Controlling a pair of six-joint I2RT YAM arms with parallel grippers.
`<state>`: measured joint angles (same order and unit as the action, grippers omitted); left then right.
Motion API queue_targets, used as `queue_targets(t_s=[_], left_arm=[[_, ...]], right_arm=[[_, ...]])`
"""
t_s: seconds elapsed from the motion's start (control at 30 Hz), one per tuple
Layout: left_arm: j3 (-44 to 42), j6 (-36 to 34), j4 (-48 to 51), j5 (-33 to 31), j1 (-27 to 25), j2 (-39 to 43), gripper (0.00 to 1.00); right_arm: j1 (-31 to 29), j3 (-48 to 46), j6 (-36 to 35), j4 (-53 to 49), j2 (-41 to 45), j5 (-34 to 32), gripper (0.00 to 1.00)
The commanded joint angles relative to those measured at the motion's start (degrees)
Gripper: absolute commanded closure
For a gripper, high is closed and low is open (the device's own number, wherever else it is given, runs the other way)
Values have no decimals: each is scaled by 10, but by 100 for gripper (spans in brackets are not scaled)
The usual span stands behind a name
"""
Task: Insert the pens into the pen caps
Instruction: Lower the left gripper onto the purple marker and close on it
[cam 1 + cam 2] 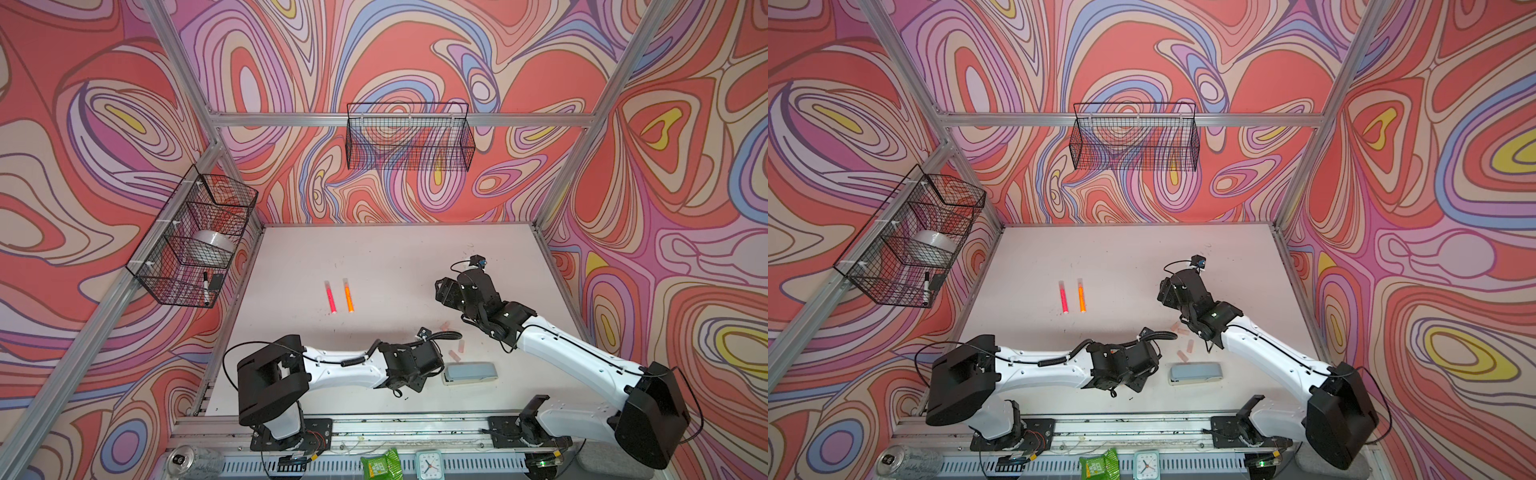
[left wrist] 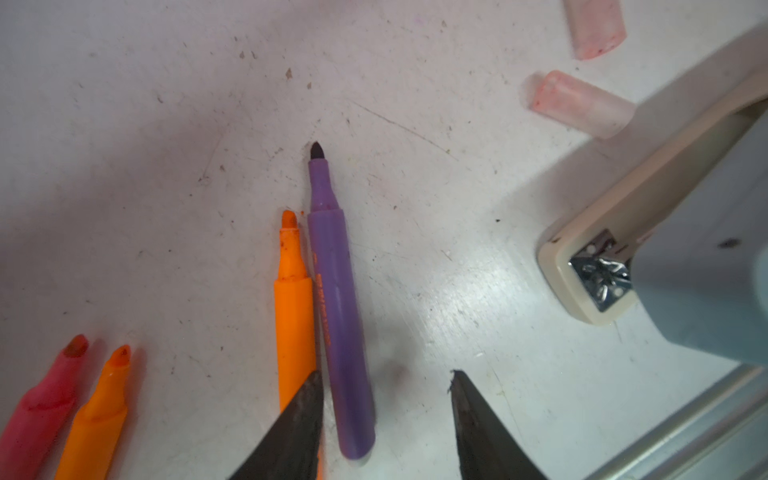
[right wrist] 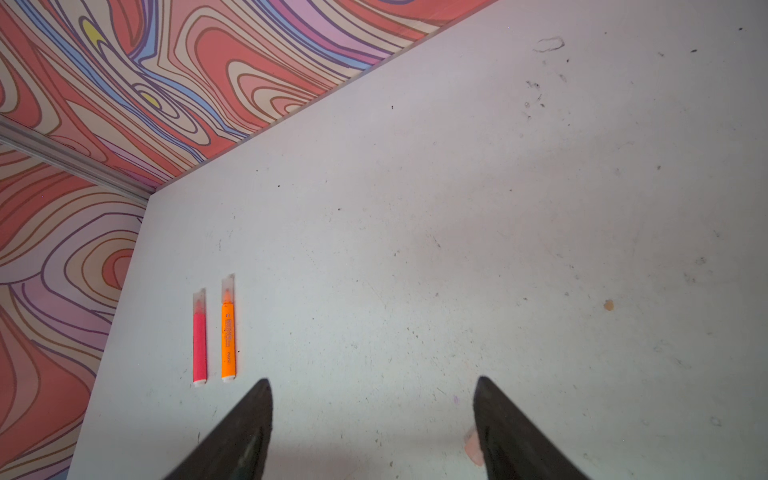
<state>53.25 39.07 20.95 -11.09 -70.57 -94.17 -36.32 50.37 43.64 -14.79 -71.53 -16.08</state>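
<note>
The left fingers [image 2: 291, 432] stand partly apart astride the back end of the purple pen [image 2: 336, 316], which lies flat on the worktop [image 2: 166, 166] with its tip bare. They are not clamped on it yet. One finger sits right at the seam where an orange pen [image 2: 294, 324] touches the purple one; the other has a clear gap beside it. To grip well, I judge the pair should shift toward that open side, so that closing takes the purple alone and neither pinches nor drags the orange. A hold at the rear leaves the tip free for a cap.

The right fingers [image 3: 232, 436] are wide and empty above bare worktop. Two caps [image 2: 582, 104] lie loose near the stapler [image 2: 665, 232], off to the side of the pen's tip. The stapler crowds that side, and the rail [image 2: 685, 432] at the worktop's front edge is near. Open room lies toward the middle, short of the two capped pens [image 1: 330, 297] farther back
</note>
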Motion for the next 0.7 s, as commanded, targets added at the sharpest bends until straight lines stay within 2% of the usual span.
queue_targets(t_s=[0.0, 0.5, 0.67], left_arm=[[19, 6, 23, -20, -2, -15, 49], [45, 9, 49, -37, -2, -64, 56], [43, 13, 55, -38, -3, -68, 62]], right_arm=[[5, -7, 2, -8, 2, -5, 22], [7, -6, 2, -9, 4, 0, 22], [8, -6, 3, -9, 4, 1, 22]])
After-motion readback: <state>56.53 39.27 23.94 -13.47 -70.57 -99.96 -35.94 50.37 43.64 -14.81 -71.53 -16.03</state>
